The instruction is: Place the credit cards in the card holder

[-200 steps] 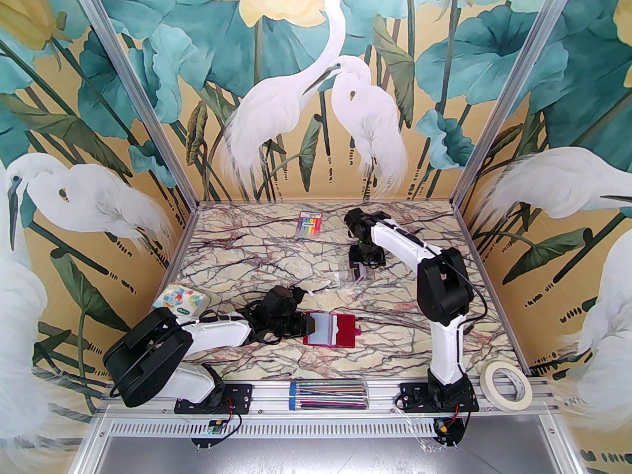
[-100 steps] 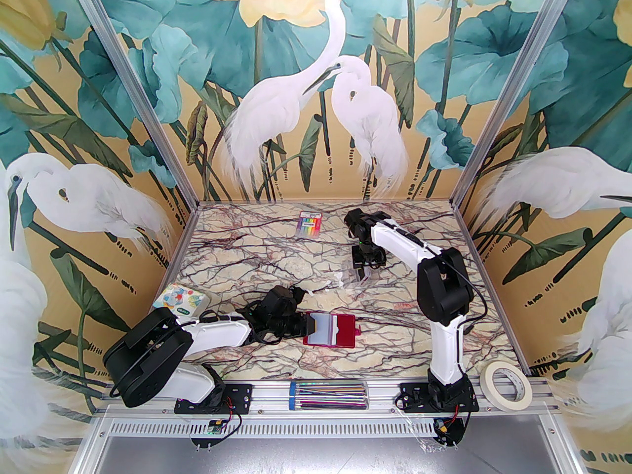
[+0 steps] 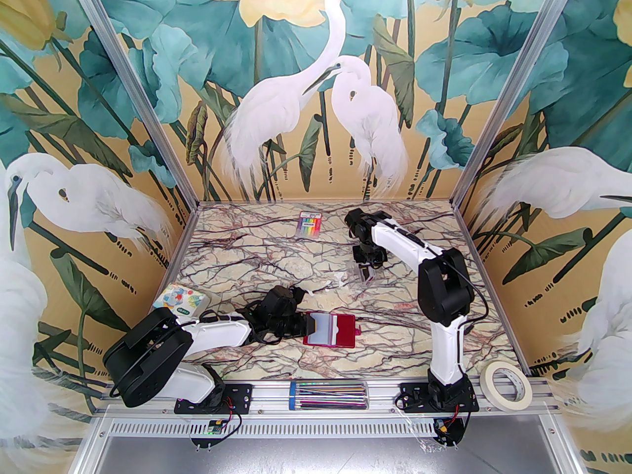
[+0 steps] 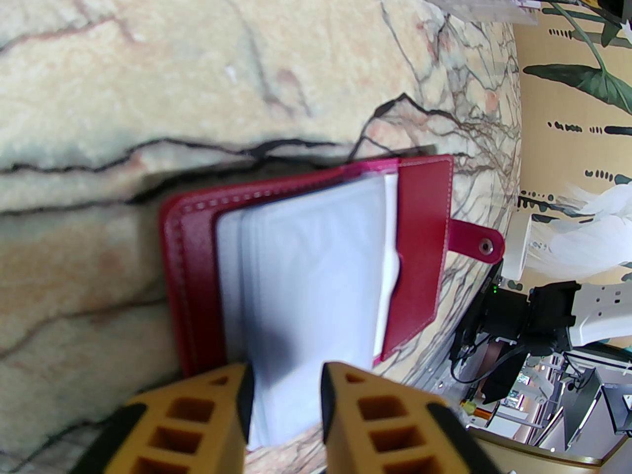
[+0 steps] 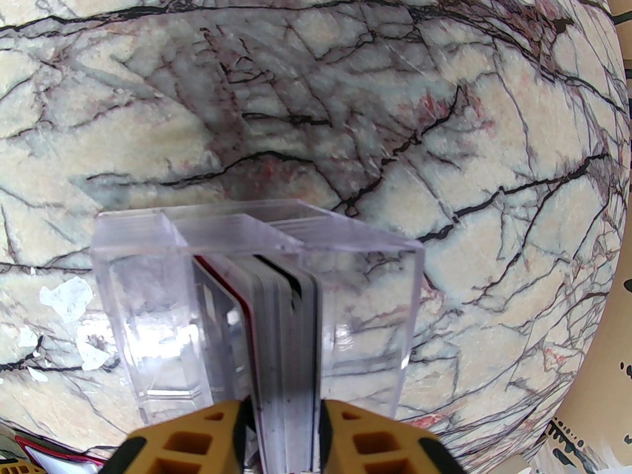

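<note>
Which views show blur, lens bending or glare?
Top external view: sharp, evenly lit. Left wrist view: the left gripper and the near sleeves of the card holder are out of focus. Right wrist view: the table veins bow toward the edges; white glare on the clear box; the credit cards blur near the lens.

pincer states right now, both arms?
Left pincer: partly open over the card holder's sleeves.
Right pincer: closed on the cards standing in the clear box.

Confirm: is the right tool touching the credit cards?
Touching. Right wrist view: the right tool squeezes the credit cards from both sides inside the clear box.
</note>
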### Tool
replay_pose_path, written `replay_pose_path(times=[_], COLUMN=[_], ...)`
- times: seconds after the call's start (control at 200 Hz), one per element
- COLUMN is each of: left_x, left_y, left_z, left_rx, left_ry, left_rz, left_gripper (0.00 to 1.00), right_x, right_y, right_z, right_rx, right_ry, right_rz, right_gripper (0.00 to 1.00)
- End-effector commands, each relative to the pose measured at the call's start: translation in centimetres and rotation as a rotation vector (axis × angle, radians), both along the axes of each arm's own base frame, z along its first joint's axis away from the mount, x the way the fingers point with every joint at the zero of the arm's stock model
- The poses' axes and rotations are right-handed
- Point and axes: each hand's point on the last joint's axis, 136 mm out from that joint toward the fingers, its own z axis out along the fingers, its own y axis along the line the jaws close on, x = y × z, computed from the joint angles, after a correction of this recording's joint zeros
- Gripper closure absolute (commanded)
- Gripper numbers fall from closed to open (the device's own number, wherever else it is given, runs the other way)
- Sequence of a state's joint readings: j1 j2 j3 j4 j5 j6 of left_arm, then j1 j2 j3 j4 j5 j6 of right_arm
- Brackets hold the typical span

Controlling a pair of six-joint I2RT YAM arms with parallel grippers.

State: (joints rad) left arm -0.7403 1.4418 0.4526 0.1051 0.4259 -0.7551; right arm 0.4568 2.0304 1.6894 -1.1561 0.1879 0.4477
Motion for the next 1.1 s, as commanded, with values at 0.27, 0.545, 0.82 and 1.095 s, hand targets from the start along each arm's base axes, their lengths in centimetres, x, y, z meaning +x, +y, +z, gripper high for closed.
replay_pose_path(times=[0.27,0.545,0.82,1.095], left_x=[-1.5,-1.4,-1.5,-1.5], left_y=[0.8,0.7,0.7,0.8], left_z=[-2.2,-2.2,-2.2,-2.2], left_rx=[0.079,0.079,0.078,0.078], left_ry=[0.062,0.064,0.063,0.063], left_rz=[-0.024,-0.027,-0.027,-0.024], left_gripper=[0.70,0.70,0.70,0.70], right_x=[0.2,0.2,0.3,0.3], right_y=[-0.9,-0.8,-0.3,-0.5], right_z=[2.4,2.3,2.4,0.9], right_rx=[-0.020,-0.020,0.008,-0.018], right_ry=[-0.041,-0.037,-0.039,0.001], right_rz=[-0.008,-0.006,-0.006,-0.002], right_gripper=[0.83,0.86,0.61,0.54])
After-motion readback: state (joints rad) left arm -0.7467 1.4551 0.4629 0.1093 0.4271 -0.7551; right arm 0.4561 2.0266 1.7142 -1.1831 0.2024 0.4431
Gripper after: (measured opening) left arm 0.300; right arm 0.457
